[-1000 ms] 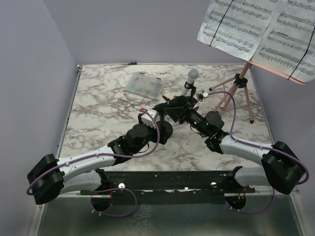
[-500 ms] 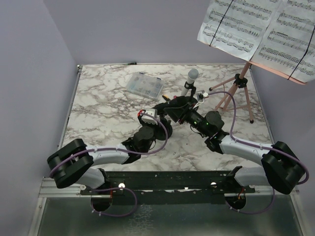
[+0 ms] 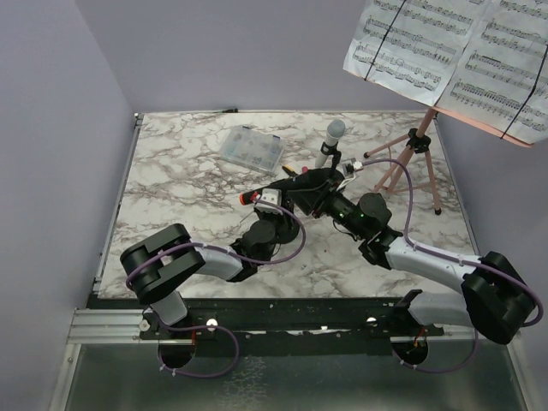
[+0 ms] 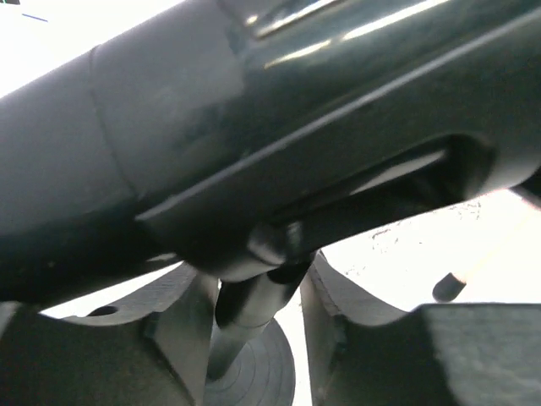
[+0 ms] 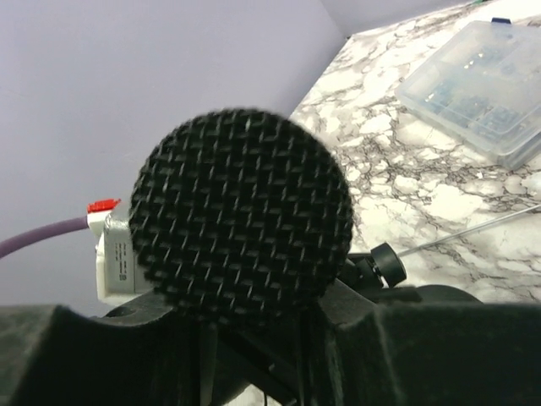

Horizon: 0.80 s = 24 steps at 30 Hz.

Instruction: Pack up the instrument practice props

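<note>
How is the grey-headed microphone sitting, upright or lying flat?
Upright, leaning slightly: the grey-headed microphone rises with its head above its handle; its foot is hidden behind the right arm.

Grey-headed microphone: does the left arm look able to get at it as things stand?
Probably not directly. The left hand sits at the black microphone that the right hand holds, and this cluster lies between it and the grey-headed microphone.

This is a robot lab booth: bare lilac walls (image 3: 214, 51) box in a marble-print table (image 3: 171, 171). Two robot arms (image 3: 428, 261) sit bolted to a metal rail (image 3: 282, 315).
</note>
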{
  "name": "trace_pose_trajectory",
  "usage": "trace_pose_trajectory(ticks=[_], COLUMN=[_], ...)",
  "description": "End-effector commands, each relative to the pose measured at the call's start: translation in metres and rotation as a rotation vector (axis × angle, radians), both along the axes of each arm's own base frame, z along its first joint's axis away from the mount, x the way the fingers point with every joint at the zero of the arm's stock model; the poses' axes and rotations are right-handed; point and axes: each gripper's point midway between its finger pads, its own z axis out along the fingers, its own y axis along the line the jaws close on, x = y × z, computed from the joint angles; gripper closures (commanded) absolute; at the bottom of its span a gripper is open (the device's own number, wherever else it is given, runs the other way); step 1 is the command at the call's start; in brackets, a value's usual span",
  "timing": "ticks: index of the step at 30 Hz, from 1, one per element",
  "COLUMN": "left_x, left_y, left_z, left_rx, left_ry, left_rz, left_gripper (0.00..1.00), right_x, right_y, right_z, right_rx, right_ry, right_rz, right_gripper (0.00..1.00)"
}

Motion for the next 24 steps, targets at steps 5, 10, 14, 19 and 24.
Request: trace_pose_trajectory(ticks=[5, 10, 14, 19, 24], left_x=[0.011, 0.006, -0.001, -0.013, -0.028], left_y=[-0.008, 0.001, 0.005, 0.009, 0.011], left_z=[0.028, 0.024, 0.018, 0.008, 0.006], left_rx=[-0.041, 0.027, 0.093, 0.130, 0.202], left_ry=[-0.116, -0.128, -0.115, -0.079, -0.065], left_rz=[-0.026, -0.063, -0.137, -0.270, -0.377], left_gripper=[0.74, 0.89, 1.00, 1.00, 1.00], right_x=[-0.022, -0.035, -0.050, -0.060, -0.069], right_y=[-0.006, -0.023, -0.044, -0.069, -0.092], right_z=[-0.026, -0.024, -0.018, 0.001, 0.023], right_rx=[-0.138, -0.232, -0.345, -0.593, -0.797], right_ry=[0.059, 0.074, 0.074, 0.030, -0.005], right_rz=[0.054, 0.046, 0.040, 0.062, 0.107], right_gripper=[0.81, 0.73, 0.55, 0.44, 0.33])
